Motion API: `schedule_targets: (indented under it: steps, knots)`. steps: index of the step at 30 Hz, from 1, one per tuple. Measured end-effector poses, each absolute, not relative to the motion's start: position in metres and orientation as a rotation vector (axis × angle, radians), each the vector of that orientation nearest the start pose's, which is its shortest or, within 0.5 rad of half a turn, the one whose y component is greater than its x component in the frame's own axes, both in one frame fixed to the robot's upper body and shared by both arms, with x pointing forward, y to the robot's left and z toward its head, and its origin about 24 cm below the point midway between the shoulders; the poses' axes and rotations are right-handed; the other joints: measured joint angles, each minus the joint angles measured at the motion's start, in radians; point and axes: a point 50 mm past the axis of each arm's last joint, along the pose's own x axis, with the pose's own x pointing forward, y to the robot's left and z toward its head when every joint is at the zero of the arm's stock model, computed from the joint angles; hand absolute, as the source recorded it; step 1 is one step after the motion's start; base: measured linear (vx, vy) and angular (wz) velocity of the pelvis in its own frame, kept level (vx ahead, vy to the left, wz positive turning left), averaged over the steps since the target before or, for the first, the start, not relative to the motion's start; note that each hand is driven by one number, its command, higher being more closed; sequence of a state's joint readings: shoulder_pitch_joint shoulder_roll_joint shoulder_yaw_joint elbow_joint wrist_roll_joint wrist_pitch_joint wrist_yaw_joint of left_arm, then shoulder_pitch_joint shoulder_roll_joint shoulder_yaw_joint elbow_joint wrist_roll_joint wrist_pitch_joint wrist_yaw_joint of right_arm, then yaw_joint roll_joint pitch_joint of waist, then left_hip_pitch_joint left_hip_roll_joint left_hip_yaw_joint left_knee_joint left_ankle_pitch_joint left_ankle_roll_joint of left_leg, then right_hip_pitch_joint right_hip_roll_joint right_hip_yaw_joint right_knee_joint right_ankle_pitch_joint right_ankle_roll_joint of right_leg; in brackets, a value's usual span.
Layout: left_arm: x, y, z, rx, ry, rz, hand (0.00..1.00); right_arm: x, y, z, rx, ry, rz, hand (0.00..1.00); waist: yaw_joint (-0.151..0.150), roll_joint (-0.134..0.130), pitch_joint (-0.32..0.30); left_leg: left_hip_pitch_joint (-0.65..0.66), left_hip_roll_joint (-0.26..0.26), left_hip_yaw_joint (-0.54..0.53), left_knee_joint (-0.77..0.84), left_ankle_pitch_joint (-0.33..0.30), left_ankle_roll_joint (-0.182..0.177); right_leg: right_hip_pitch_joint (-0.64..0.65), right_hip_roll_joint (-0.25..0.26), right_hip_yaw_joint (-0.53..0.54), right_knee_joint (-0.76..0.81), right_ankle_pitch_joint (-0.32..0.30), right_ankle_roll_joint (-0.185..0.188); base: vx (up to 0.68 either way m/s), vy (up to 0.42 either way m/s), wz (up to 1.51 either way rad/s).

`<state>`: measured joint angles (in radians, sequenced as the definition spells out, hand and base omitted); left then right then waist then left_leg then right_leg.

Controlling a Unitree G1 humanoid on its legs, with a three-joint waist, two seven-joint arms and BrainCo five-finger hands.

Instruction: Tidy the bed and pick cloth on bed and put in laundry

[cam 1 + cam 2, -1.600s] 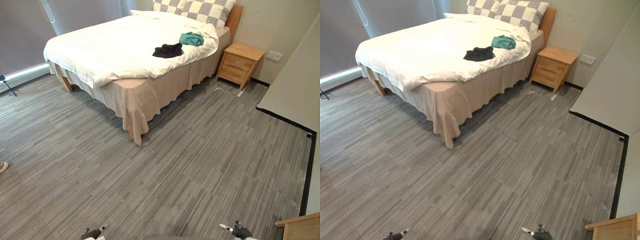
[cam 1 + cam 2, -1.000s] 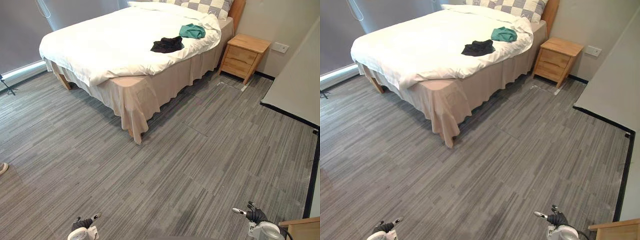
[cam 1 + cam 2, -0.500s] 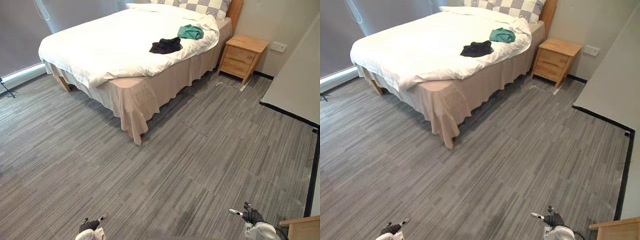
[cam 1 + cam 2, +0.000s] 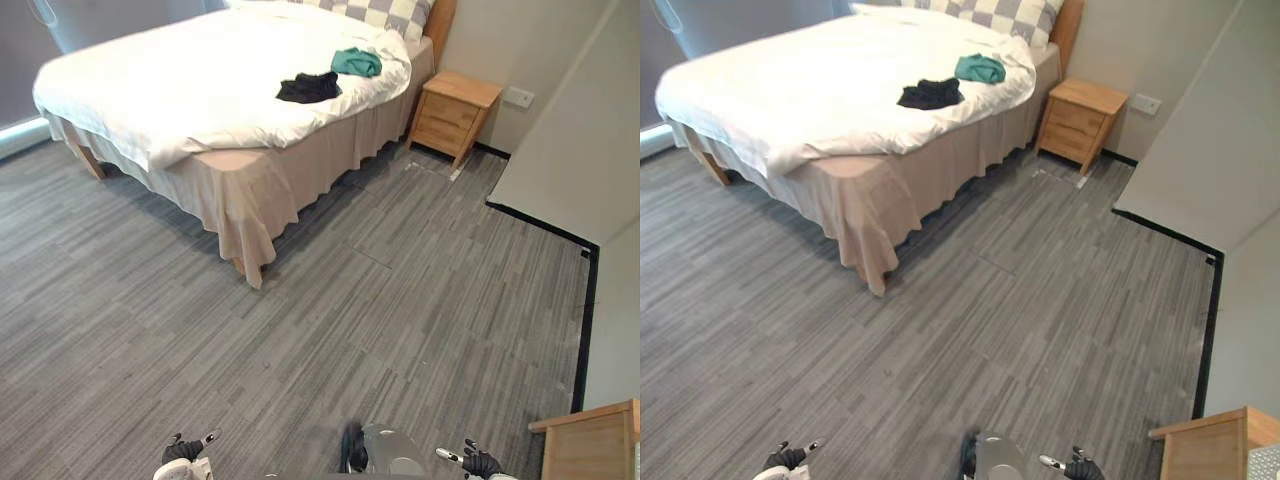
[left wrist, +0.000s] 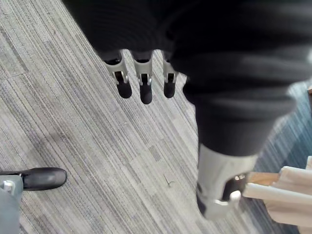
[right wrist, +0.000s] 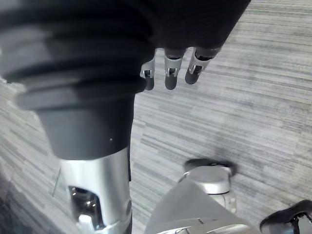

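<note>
Left eye view: a black cloth (image 4: pixel 307 88) lies crumpled on the bed (image 4: pixel 150 90) near the edge facing the wooden nightstand (image 4: pixel 455 112). A teal cloth (image 4: pixel 356 62) sits just beyond it, toward the checked pillows (image 4: pixel 395 12). The left robot hand (image 4: pixel 182 452) and right robot hand (image 4: pixel 478 464) hang low over the grey floor (image 4: pixel 380 300), well apart from the bed.

Left wrist view: the left robot hand's fingers (image 5: pixel 145 87) hang loosely straight over the floor.

Right wrist view: the right robot hand's fingers (image 6: pixel 168 73) hang straight too.

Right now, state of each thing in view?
black cloth: crumpled on the duvet, not picked up.
teal cloth: crumpled on the duvet, not picked up.
white duvet: spread out, near bed corner uncovered.
nightstand: drawers shut.
left hand: open, empty.
right hand: open, empty.
</note>
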<state>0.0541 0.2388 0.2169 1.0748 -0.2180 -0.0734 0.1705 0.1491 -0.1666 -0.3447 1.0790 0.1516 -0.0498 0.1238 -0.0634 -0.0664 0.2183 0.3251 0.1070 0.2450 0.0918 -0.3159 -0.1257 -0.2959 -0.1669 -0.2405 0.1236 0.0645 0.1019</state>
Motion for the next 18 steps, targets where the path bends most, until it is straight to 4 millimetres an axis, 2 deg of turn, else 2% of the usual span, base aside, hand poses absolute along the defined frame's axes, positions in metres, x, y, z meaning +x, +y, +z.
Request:
schedule_targets:
  steps: [1, 2, 3, 4, 5, 6, 7, 9, 10, 12, 13, 14, 15, 16, 17, 18]
  knots:
    - [0.099, 0.277, -0.140, 0.003, 0.984, 0.610, 0.00, 0.057, -0.254, -0.156, 0.216, 1.077, -0.431, 0.00, -0.001, 0.016, 0.001, 0.013, 0.020, -0.008, 0.009, -0.022, 0.007, -0.008, 0.012, -0.006, 0.052, 0.035, -0.025, 0.66, -0.459, 0.58]
    - [0.097, 0.276, -0.141, -0.008, 0.980, 0.623, 0.00, 0.058, -0.259, -0.154, 0.205, 1.070, -0.439, 0.00, -0.022, 0.076, -0.037, 0.027, 0.099, -0.026, 0.014, -0.083, 0.115, -0.070, 0.051, -0.030, 0.250, -0.008, -0.073, 0.76, -0.487, 0.43]
    - [0.098, 0.276, -0.140, -0.031, 0.963, 0.641, 0.00, 0.064, -0.263, -0.152, 0.195, 1.058, -0.439, 0.00, -0.012, 0.089, -0.045, -0.019, 0.130, -0.041, 0.202, -0.024, 0.113, -0.071, 0.086, -0.051, 0.305, -0.100, -0.153, 0.78, -0.512, 0.19]
    - [0.098, 0.275, -0.140, -0.049, 0.957, 0.646, 0.00, 0.071, -0.265, -0.150, 0.176, 1.042, -0.423, 0.00, 0.007, 0.105, -0.045, -0.106, 0.179, -0.033, 0.380, 0.048, 0.082, -0.053, 0.113, -0.052, 0.298, -0.124, -0.156, 0.55, -0.345, -0.24]
    - [0.098, 0.274, -0.141, -0.053, 0.956, 0.642, 0.00, 0.076, -0.267, -0.148, 0.155, 1.028, -0.409, 0.00, 0.015, 0.113, -0.044, -0.159, 0.201, -0.051, 0.496, 0.116, 0.076, -0.032, 0.133, -0.051, 0.279, -0.134, -0.167, 0.54, -0.308, -0.32]
    - [0.094, 0.269, -0.143, -0.068, 0.962, 0.630, 0.00, 0.084, -0.274, -0.143, 0.115, 1.000, -0.394, 0.00, 0.021, 0.128, -0.031, -0.275, 0.233, -0.113, 0.740, 0.191, 0.052, 0.041, 0.180, -0.047, 0.224, -0.156, -0.187, 0.69, -0.306, -0.18]
    - [0.088, 0.265, -0.146, -0.080, 0.968, 0.635, 0.00, 0.091, -0.277, -0.141, 0.076, 0.988, -0.373, 0.00, 0.025, 0.140, -0.020, -0.364, 0.233, -0.146, 0.924, 0.163, 0.028, 0.128, 0.217, -0.033, 0.172, -0.176, -0.210, 0.84, -0.303, -0.18]
    - [0.084, 0.264, -0.147, -0.085, 0.974, 0.624, 0.00, 0.096, -0.276, -0.140, 0.063, 0.977, -0.356, 0.00, 0.043, 0.123, 0.000, -0.448, 0.197, -0.149, 1.008, 0.123, 0.026, 0.236, 0.228, -0.021, 0.123, -0.203, -0.221, 0.59, -0.195, -0.16]
    - [0.084, 0.262, -0.147, -0.089, 0.966, 0.605, 0.00, 0.102, -0.276, -0.138, 0.058, 0.958, -0.344, 0.00, 0.061, 0.101, 0.009, -0.514, 0.150, -0.125, 0.966, 0.102, 0.039, 0.314, 0.230, -0.017, 0.082, -0.218, -0.210, 0.57, -0.227, -0.34]
    - [0.084, 0.255, -0.146, -0.115, 0.927, 0.586, 0.00, 0.115, -0.278, -0.133, 0.054, 0.911, -0.338, 0.00, 0.100, 0.087, 0.008, -0.610, 0.099, -0.003, 0.734, 0.097, 0.066, 0.422, 0.241, 0.015, -0.011, -0.226, -0.211, 0.64, -0.225, -0.46]
    - [0.083, 0.253, -0.147, -0.121, 0.929, 0.584, 0.00, 0.120, -0.279, -0.130, 0.049, 0.889, -0.334, 0.00, 0.107, 0.086, 0.008, -0.626, 0.080, 0.050, 0.632, 0.110, 0.078, 0.446, 0.243, 0.025, -0.038, -0.227, -0.209, 0.61, -0.138, -0.38]
    - [0.082, 0.248, -0.148, -0.129, 0.931, 0.573, 0.00, 0.125, -0.282, -0.127, 0.040, 0.868, -0.330, 0.00, 0.113, 0.085, 0.007, -0.643, 0.044, 0.143, 0.444, 0.154, 0.095, 0.484, 0.246, 0.037, -0.077, -0.237, -0.207, 0.62, -0.094, -0.29]
    - [0.081, 0.245, -0.150, -0.136, 0.939, 0.567, 0.00, 0.131, -0.287, -0.122, 0.030, 0.839, -0.334, 0.00, 0.114, 0.094, 0.003, -0.637, 0.002, 0.281, 0.231, 0.235, 0.129, 0.539, 0.256, 0.044, -0.115, -0.261, -0.204, 0.76, -0.097, -0.15]
    - [0.081, 0.244, -0.150, -0.135, 0.940, 0.564, 0.00, 0.131, -0.290, -0.120, 0.027, 0.827, -0.339, 0.00, 0.114, 0.101, -0.001, -0.633, -0.016, 0.341, 0.163, 0.263, 0.153, 0.567, 0.265, 0.038, -0.127, -0.273, -0.201, 0.69, -0.018, 0.10]
    - [0.081, 0.244, -0.150, -0.137, 0.939, 0.567, 0.00, 0.128, -0.293, -0.119, 0.031, 0.830, -0.354, 0.00, 0.112, 0.110, -0.006, -0.618, -0.048, 0.438, 0.071, 0.294, 0.205, 0.626, 0.286, 0.029, -0.141, -0.295, -0.189, 0.76, 0.028, 0.23]
    - [0.078, 0.245, -0.150, -0.152, 0.944, 0.593, 0.00, 0.123, -0.294, -0.121, 0.029, 0.841, -0.357, 0.00, 0.112, 0.122, -0.019, -0.589, -0.080, 0.518, -0.001, 0.277, 0.262, 0.679, 0.317, 0.021, -0.135, -0.326, -0.157, 0.78, 0.042, 0.14]
